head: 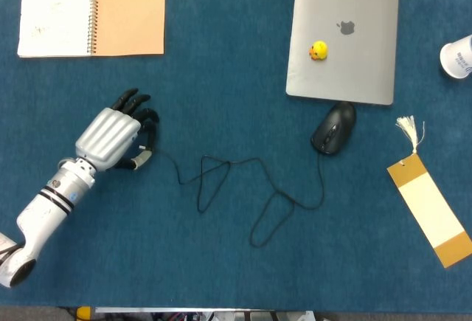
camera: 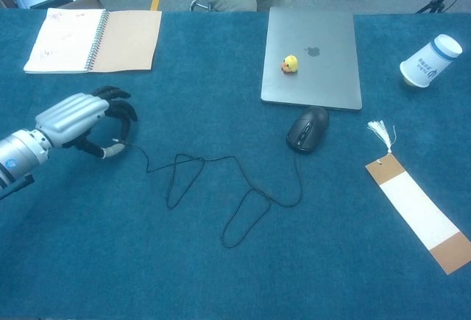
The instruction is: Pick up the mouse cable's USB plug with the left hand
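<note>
The black fingers point(head: 144, 119) of the silver left hand point(head: 110, 138) curl around the small silver USB plug point(head: 140, 161) ending the thin black mouse cable point(head: 258, 164), apparently gripping it low over the blue-carpeted counter point(head: 221, 262). The grasp looks made; lifting remains. Beyond the counter's far edge, grey floor shows.

Head view: looks straight down on the blue desk point(head: 221, 277) from above, fairly near.
Chest view: lower, tilted forward across the desk point(camera: 221, 283), floor beyond its far edge.
Shared: notebook point(head: 92, 9), laptop point(head: 344, 33), mouse point(head: 334, 128), and cable point(head: 258, 188) appear in both.
</note>
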You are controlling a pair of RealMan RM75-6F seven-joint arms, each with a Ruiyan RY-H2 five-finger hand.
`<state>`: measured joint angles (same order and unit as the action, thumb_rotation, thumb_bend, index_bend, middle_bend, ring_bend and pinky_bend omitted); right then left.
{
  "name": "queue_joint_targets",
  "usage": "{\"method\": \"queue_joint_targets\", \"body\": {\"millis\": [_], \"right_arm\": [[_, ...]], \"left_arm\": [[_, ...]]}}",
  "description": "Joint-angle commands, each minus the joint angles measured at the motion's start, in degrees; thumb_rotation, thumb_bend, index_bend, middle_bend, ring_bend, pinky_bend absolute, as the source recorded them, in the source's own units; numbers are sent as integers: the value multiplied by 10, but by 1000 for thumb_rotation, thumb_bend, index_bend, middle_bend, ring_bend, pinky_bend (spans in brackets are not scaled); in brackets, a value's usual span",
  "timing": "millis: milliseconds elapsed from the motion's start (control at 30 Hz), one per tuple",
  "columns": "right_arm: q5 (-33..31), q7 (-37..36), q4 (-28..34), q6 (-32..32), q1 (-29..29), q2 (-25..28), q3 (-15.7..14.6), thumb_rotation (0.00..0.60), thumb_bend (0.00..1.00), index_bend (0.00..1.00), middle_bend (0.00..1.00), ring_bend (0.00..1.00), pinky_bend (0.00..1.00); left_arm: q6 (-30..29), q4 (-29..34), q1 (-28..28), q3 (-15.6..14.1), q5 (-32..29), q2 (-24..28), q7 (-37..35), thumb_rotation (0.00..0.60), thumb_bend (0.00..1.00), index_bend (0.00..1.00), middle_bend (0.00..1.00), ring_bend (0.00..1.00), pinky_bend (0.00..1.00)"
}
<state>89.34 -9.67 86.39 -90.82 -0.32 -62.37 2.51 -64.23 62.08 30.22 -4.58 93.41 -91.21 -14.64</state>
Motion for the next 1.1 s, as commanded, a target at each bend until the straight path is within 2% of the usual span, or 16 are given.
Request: {"method": "queue_joint_targets", "body": {"millis": [33,300,467,667,867,1100], "right_arm": [[0,-2,-3,3,2,-3,0,600,369,696,493,352,435],[3,-15,-17,22,15,-19,0,600,369,697,493,352,435],[10,-21,-24,29,23,-24,-1,600,369,696,493,352,435],[21,-30,-28,36,30,-26,-6,600,369,696,493,352,435],[46,-66,-17,42,38,-19,-22,600,369,696,493,352,435],[47,-63,-20,38,39,-19,-22,600,370,696,493,352,435]], "left_arm": [[-21,63,-2,18,-11,33,6,600,343,566,309,91,0],[-25,246,16,61,-32,116,59,600,343,565,308,92,0],[-11,334,30,88,-55,152,79,600,343,566,308,92,0],[-1,386,43,107,-70,170,105,600,343,568,309,92,0],[6,405,47,109,-77,173,120,600,343,568,310,92,0],[10,416,50,110,-81,173,125,600,343,568,310,92,0]]}}
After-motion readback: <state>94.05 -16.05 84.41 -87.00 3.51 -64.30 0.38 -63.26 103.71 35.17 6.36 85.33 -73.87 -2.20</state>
